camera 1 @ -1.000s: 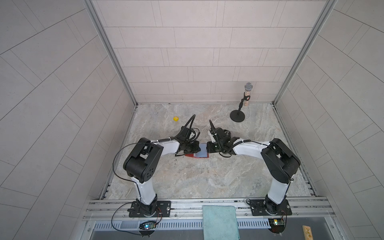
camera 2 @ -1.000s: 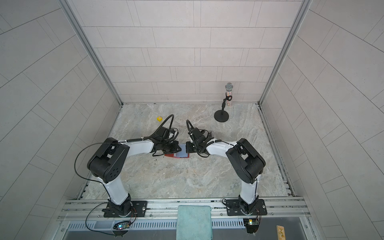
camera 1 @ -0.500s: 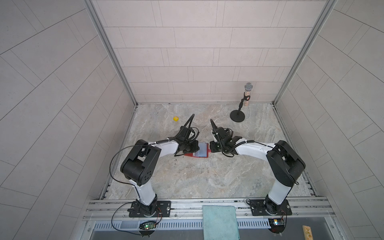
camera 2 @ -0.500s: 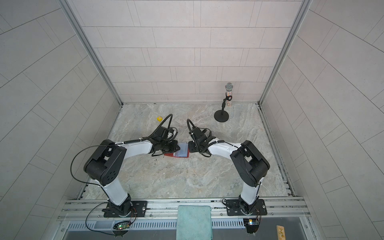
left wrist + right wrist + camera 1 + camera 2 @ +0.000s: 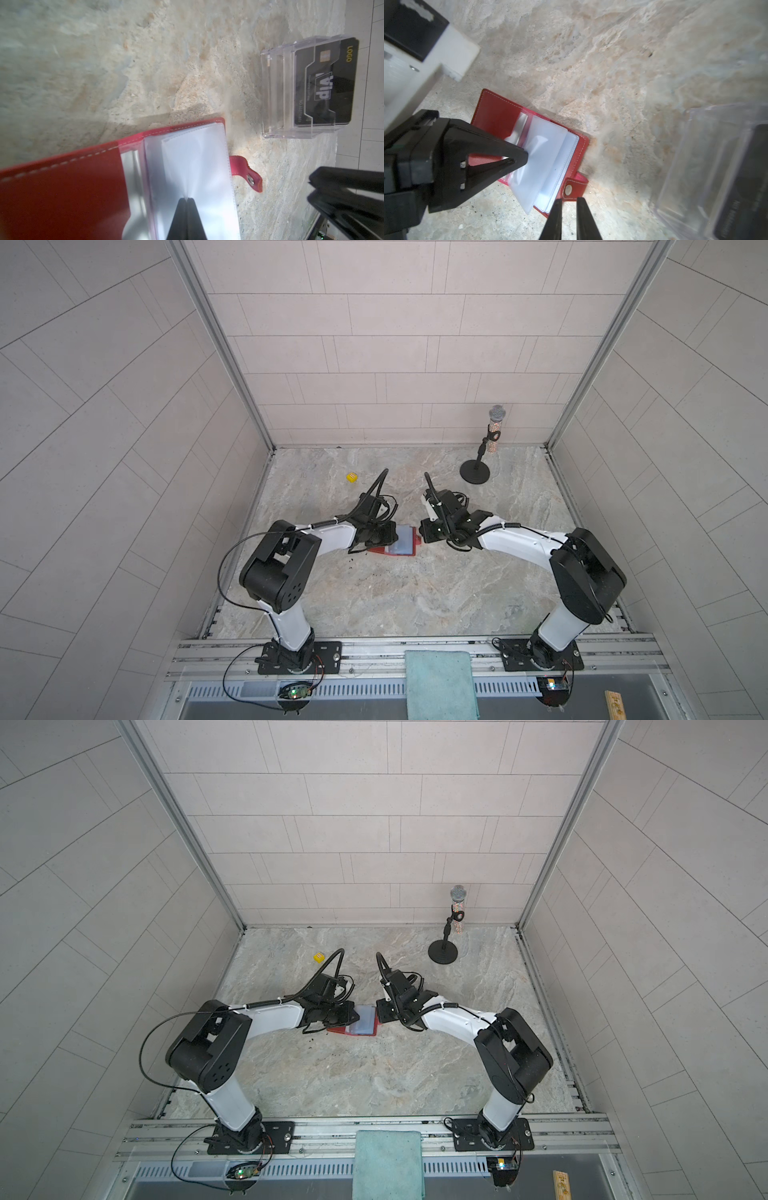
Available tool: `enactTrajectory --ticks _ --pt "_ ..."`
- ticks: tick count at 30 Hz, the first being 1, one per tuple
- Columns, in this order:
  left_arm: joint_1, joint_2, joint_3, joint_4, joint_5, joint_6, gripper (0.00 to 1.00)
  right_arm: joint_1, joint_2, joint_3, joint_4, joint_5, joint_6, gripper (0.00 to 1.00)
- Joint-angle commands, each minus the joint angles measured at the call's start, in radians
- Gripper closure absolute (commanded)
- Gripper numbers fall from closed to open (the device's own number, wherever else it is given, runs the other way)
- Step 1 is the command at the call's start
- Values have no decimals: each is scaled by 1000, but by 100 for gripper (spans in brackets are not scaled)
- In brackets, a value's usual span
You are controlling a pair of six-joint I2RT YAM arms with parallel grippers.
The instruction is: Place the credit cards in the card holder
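Observation:
The red card holder [image 5: 401, 545] [image 5: 361, 1025] lies open on the marble table, clear sleeves up. My left gripper [image 5: 186, 199] [image 5: 525, 154] is shut with its tips pinching a clear sleeve [image 5: 548, 149], which creases at the tips. My right gripper [image 5: 568, 198] [image 5: 310, 188] hovers just off the snap tab [image 5: 574, 188]. Its jaws stand a narrow gap apart with nothing between them. A black VIP credit card [image 5: 324, 83] stands in the clear acrylic stand [image 5: 276, 93] beyond the holder. In both top views the stand is hidden by the right arm.
A microphone on a round black base [image 5: 478, 472] stands at the back right. A small yellow cube [image 5: 352, 477] sits at the back left. A teal cloth [image 5: 440, 684] hangs over the front rail. The acrylic stand [image 5: 706, 166] is close beside my right gripper.
My right gripper has drawn back slightly to the right, off the holder's edge. Its jaws now show a narrow gap. The left gripper has stayed on the sleeves.

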Motion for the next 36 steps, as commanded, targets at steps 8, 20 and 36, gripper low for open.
enactTrajectory --ticks 8,20,36 --pt "-4 -45 -27 35 -14 -17 100 10 116 40 32 -151 8 95" --pt "-4 -58 -45 61 -2 -24 100 20 169 72 27 -136 31 95" --pt "-4 -79 -59 74 0 -27 83 20 218 79 162 -229 94 86"
